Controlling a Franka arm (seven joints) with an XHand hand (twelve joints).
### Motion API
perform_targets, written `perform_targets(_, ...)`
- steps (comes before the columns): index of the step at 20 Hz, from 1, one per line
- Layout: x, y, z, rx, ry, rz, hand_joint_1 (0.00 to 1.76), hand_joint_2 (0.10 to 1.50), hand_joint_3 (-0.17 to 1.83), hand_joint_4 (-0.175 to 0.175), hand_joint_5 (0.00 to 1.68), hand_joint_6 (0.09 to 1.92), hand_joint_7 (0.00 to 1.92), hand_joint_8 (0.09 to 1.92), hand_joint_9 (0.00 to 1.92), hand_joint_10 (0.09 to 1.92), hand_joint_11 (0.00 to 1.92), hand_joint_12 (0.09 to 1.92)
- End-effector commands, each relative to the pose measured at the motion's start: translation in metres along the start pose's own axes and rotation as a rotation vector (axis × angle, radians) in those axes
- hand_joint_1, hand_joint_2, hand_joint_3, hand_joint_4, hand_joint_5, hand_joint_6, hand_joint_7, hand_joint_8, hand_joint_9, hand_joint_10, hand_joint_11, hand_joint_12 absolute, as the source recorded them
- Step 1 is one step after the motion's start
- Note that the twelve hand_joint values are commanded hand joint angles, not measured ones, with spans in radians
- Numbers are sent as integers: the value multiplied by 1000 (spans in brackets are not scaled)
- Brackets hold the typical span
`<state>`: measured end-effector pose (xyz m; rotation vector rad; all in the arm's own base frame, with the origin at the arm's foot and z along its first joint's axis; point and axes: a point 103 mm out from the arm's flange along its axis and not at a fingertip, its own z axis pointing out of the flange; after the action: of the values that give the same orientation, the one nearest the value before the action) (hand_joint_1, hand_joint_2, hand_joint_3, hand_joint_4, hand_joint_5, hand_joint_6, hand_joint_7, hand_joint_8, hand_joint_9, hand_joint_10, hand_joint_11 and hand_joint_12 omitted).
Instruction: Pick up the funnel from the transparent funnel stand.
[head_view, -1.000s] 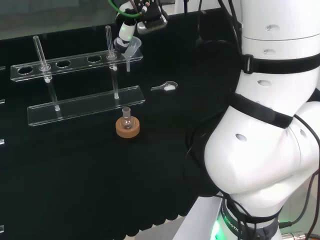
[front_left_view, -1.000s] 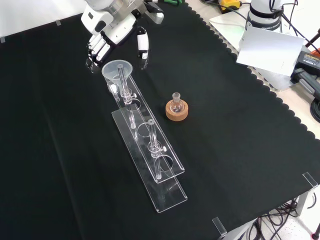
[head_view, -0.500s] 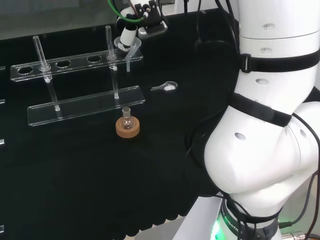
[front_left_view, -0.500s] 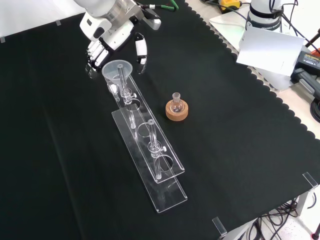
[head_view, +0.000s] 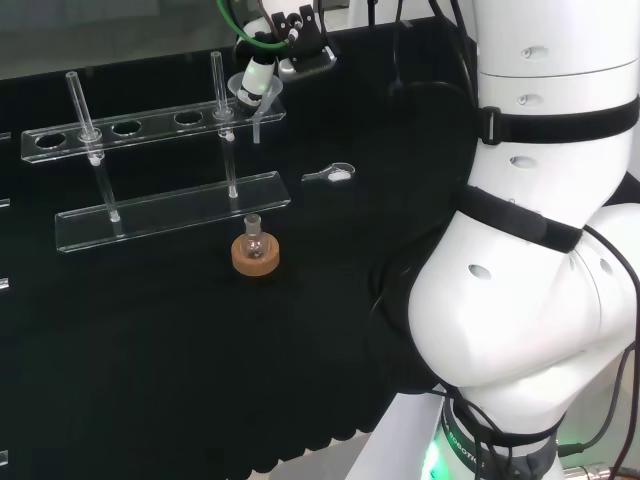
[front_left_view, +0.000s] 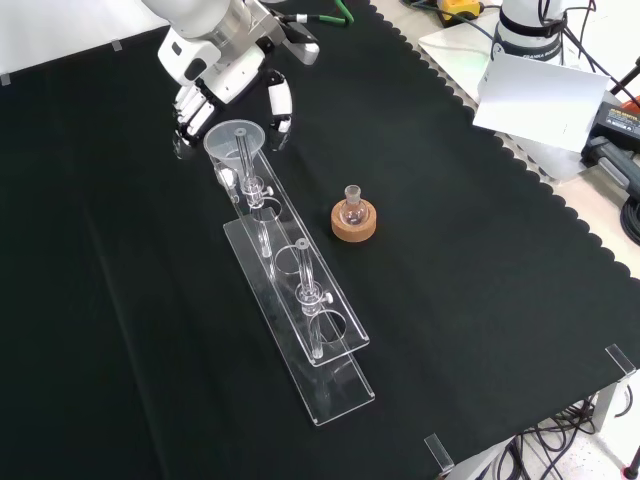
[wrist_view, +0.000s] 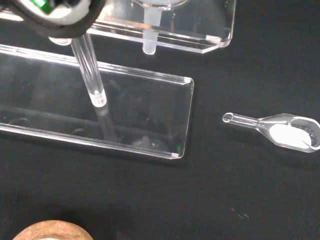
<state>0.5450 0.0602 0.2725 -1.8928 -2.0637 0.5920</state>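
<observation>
hand (front_left_view: 215, 85) at funnel (front_left_view: 235, 145) rim, fingers seemingly not closed

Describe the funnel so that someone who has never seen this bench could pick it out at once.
In the front view, find the long clear funnel stand running across the black cloth. At its far end, just below the hand, the funnel sits in the top shelf's last hole. Unlike the stand's thin upright rods, it is a wide, frosted cone with a narrow stem.

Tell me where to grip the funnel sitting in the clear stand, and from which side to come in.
Grip the funnel by its wide cone, just under the rim, probably from above. Its narrow stem hangs through a hole in the funnel stand's top shelf, so it can only lift straight up. The cone's side toward the hand is free; an upright glass rod stands close on the other side, so pinch across the rim away from it.
</observation>
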Motion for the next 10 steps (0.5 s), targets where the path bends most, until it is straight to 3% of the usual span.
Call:
perform_targets(1,-1,3,5,3,-6,6,806,589,509,1,175,87,35,693,302,794,283,1535)
perform_targets(10,-1,8,13,6,-7,15,804,589,535,-6,211,87,73,712,361,763,308,1523)
